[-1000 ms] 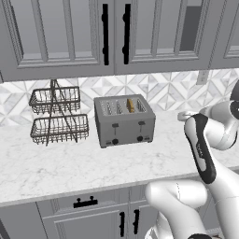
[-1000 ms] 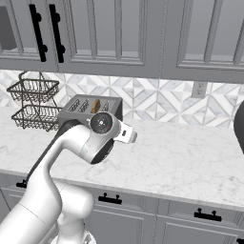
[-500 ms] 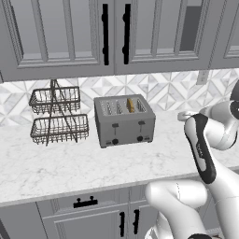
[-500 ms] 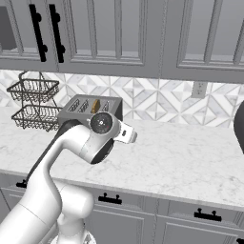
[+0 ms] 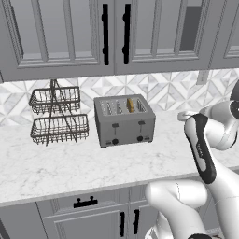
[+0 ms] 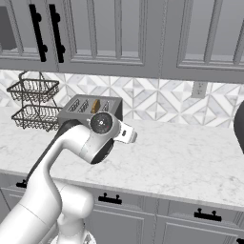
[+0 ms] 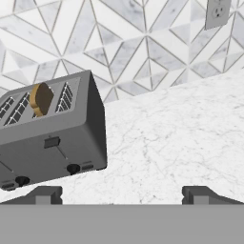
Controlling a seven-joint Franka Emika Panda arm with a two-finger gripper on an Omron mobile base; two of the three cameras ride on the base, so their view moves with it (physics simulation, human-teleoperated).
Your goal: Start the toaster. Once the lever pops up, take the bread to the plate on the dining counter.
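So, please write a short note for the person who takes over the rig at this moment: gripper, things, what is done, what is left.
Gripper: open, empty, hanging above the counter to the right of the toaster.
Bread: standing in the third slot from the left, top sticking out.
Both levers sit high, so the toaster seems not yet started.
Left: press the lever, wait for the pop, carry the bread to the plate on the dining counter.
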